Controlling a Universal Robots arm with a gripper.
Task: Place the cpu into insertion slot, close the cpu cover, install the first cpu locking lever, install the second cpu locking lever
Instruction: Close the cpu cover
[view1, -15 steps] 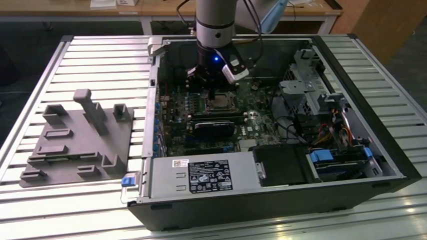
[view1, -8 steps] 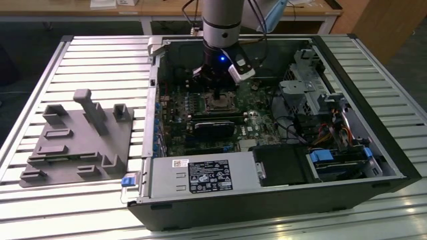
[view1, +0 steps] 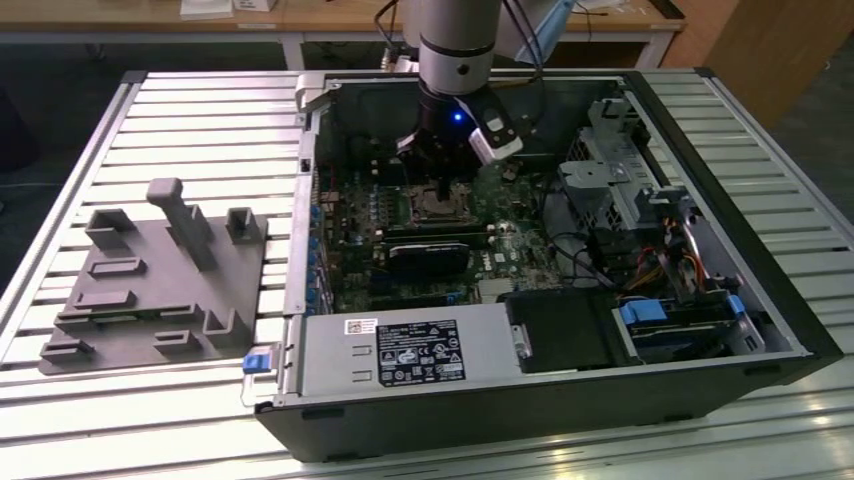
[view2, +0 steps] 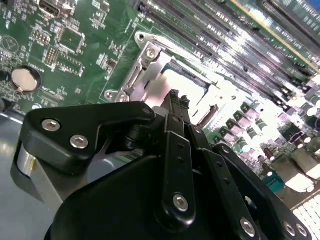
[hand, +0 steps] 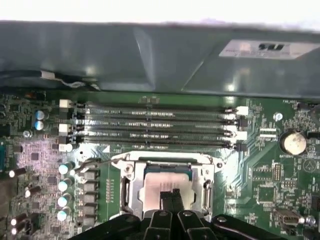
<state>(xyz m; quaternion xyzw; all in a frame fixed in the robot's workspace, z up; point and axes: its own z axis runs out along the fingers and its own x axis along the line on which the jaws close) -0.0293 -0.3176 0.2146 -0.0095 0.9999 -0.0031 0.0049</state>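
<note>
A slatted metal desk (view1: 174, 120) carries the open black computer case (view1: 747, 330). I have the end effector (view1: 438, 185) down inside it, over the green circuit board (hand: 260, 170). In both wrist views its fingers (hand: 166, 201) stand together, gripping nothing I can make out. Directly beneath the tips, the small square silvery-tan cpu (hand: 162, 180) lies in the metal-rimmed square insertion slot (view1: 438, 207). The thin silvery cpu cover frame (hand: 129, 186) sits around it; I cannot tell if it is fully down. My judgement: any contact here should be light and square, off the chip's edges and clear of the long black memory slots (hand: 155, 125) just beyond the tips.
</note>
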